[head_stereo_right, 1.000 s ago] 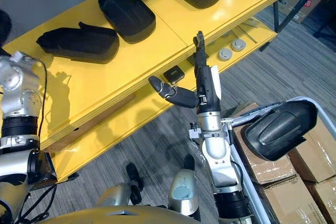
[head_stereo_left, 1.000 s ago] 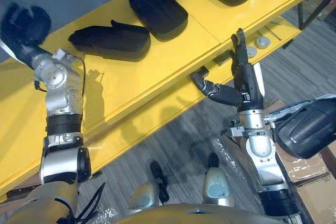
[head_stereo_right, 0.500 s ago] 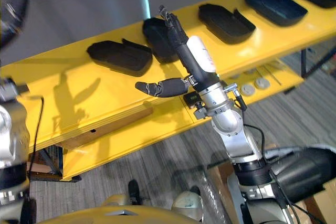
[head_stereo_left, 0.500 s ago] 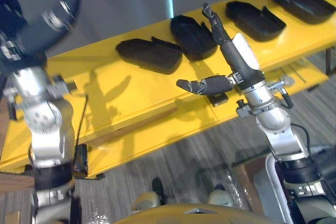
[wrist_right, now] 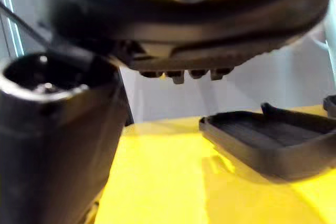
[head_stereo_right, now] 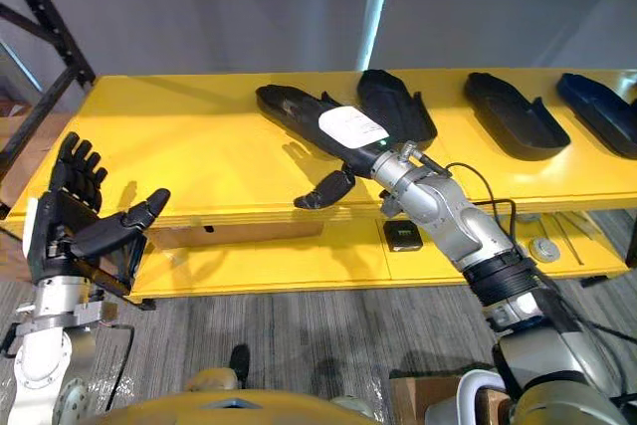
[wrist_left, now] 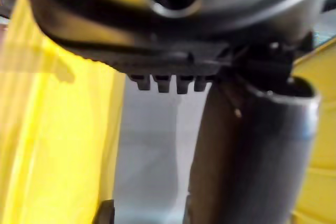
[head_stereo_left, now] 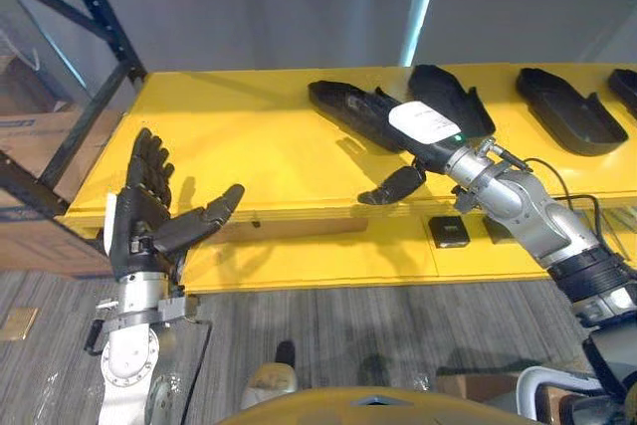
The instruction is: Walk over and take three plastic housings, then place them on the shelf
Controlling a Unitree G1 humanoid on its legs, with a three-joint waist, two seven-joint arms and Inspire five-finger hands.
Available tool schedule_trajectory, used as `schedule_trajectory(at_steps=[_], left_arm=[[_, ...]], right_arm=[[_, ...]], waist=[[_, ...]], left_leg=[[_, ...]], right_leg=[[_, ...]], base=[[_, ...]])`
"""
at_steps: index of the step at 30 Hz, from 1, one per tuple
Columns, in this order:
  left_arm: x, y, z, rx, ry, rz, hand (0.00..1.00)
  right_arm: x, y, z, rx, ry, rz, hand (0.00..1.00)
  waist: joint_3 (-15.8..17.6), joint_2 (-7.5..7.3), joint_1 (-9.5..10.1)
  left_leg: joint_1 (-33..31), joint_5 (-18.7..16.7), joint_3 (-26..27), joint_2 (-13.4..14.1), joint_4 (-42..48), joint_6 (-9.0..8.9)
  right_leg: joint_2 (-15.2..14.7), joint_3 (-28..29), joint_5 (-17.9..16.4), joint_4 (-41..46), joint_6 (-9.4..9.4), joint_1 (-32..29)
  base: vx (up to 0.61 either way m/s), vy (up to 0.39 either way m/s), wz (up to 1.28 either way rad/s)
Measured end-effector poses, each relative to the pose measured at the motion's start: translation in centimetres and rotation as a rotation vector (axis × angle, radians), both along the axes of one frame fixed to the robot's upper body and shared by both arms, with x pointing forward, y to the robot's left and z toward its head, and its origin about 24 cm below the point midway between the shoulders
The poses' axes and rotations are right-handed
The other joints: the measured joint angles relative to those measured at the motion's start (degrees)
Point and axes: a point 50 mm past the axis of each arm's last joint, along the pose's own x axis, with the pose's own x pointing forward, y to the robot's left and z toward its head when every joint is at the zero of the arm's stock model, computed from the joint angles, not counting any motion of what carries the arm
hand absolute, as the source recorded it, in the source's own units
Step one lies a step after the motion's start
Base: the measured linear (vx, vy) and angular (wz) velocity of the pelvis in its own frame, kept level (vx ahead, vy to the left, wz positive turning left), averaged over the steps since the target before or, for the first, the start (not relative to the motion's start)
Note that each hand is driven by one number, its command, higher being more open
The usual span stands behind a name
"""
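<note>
Left eye view: black moulded plastic housings (head_stereo_left: 333, 99) lie in a row on the yellow shelf (head_stereo_left: 229, 136), right hand (head_stereo_left: 430, 141) straight-fingered and empty by the leftmost, left hand (head_stereo_left: 139, 221) spread empty at the near left edge, but placing isn't done yet.

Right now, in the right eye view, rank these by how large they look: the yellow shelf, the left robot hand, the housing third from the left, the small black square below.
1. yellow shelf
2. left robot hand, though nearness to the camera enlarges it
3. third housing
4. small black square
</note>
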Motion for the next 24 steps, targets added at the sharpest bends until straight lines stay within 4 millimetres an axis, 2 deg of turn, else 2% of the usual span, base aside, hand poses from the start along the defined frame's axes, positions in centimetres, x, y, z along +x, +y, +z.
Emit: schedule_trajectory(at_steps=[4, 9, 14, 23, 24], left_arm=[[-0.5, 0.0, -1.0, -0.053, 0.037, 0.000, 1.00], [-0.6, -0.2, -1.3, -0.099, 0.042, -0.013, 1.00], [-0.4, -1.2, -1.6, -0.150, 0.042, -0.063, 1.00], [-0.3, -2.0, -1.9, -0.180, 0.062, -0.111, 1.00], [-0.2, -2.0, -1.9, -0.181, 0.062, -0.111, 1.00]], right_arm=[[1.5, -2.0, 0.6, -0.109, -0.004, -0.083, 1.00], [2.4, -2.9, 1.6, -0.162, -0.014, -0.128, 1.00], [3.0, -4.0, 1.6, -0.168, 0.001, -0.201, 1.00], [3.3, -5.8, 0.6, -0.103, 0.203, -0.332, 1.00], [3.3, -6.2, 0.5, -0.079, 0.239, -0.358, 0.00]], waist=[[0.04, 0.00, 0.27], [0.22, -0.28, 1.26], [0.80, -0.44, 1.84], [2.68, 0.08, 1.67], [2.89, 0.10, 1.71]], left_leg=[[-1.08, 0.73, -0.13, 0.10, -0.01, 0.12], [-1.15, 1.07, -0.13, 0.07, -0.01, 0.54], [-1.33, 1.09, -0.21, 0.03, -0.04, 0.52], [-1.37, 1.24, -0.21, 0.06, -0.05, 0.48], [-1.38, 1.24, -0.21, 0.05, -0.05, 0.48]], right_leg=[[0.05, -1.31, 0.03, -0.07, 0.04, -0.17], [0.02, -1.35, 0.06, -0.07, 0.08, -0.22], [0.00, -1.45, 0.06, -0.05, 0.07, -0.34], [-0.03, -1.41, 0.04, 0.14, 0.05, -0.49], [-0.04, -1.41, 0.04, 0.15, 0.05, -0.50]], base=[[-0.04, -0.008, 0.16], [0.00, -0.002, 0.01], [0.00, 0.000, 0.00], [0.00, 0.000, 0.00], [0.00, 0.000, 0.00]])
